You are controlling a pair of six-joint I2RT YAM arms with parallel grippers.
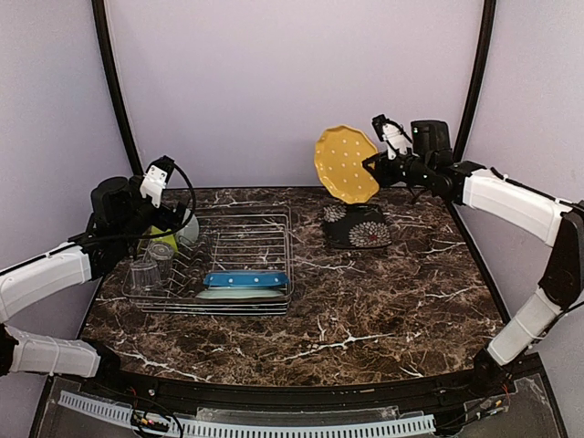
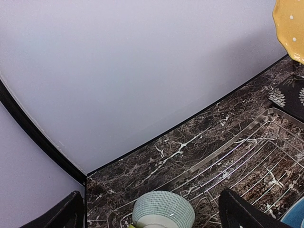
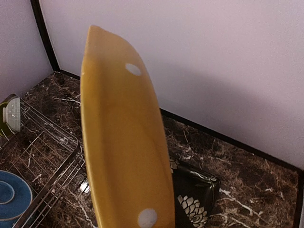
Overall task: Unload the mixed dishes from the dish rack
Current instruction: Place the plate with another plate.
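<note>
The dish rack [image 1: 246, 239] sits at the table's left. It holds a blue dotted plate [image 1: 245, 279] standing on edge behind a pale-green plate [image 1: 239, 294], two clear glasses [image 1: 146, 275], and two bowls at its back left corner. My left gripper [image 2: 154, 214] is open, its dark fingers [image 2: 240, 213] either side of the pale-green bowl [image 2: 164, 210] and just above it. My right gripper [image 1: 370, 167] is shut on the rim of the yellow dotted plate [image 1: 346, 163], held on edge in the air above the black square plate [image 1: 358, 226] on the table. In the right wrist view the yellow plate [image 3: 123, 152] hides the fingers.
The back wall stands close behind the yellow plate. Bare marble table [image 1: 392, 301] stretches in front of and to the right of the black plate [image 3: 195, 195]. The rack's right edge [image 3: 52, 175] lies just left of the hanging plate.
</note>
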